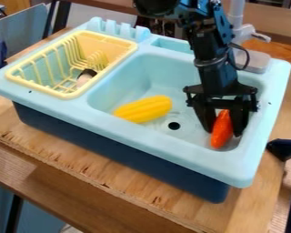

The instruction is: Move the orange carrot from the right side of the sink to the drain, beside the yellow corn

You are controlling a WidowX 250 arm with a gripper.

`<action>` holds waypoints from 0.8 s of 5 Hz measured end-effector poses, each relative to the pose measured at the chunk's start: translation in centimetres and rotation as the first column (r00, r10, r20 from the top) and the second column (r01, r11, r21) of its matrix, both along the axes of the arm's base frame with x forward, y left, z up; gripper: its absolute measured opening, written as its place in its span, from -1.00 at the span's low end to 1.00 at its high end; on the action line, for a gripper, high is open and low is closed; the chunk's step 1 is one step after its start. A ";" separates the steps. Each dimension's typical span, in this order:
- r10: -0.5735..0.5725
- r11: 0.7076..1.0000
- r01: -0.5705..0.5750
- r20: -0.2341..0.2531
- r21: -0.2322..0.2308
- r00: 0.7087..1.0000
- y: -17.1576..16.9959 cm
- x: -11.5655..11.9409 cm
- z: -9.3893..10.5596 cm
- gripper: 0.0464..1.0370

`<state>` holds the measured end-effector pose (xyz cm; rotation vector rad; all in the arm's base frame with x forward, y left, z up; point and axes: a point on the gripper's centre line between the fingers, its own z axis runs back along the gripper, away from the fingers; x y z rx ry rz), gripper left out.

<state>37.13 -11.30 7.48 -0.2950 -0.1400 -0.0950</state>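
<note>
Low over the right-hand part of the blue sink basin, the black gripper (223,123) hangs down around a red-orange carrot-like toy (221,131). That toy lies on the basin floor, pointing front to back, its far part between the two sides of the gripper and its near end near the basin's front right corner. Whether it is held, I cannot tell. To the left, a ridged yellow toy shaped like a corn cob (144,109) lies in the basin, apart from the gripper and beside the dark drain hole (174,125).
The sink's light blue rim (149,142) surrounds the basin. At its left sits a yellow dish rack (66,96) with a small dark-and-pale item (85,76) inside. A grey faucet (237,32) rises behind. The sink rests on a wooden table (81,169), with a dark blue object (285,149) at the right.
</note>
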 end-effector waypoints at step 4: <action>-0.129 0.982 0.139 -0.079 0.132 0.988 0.8 -2.4 4.1 0.05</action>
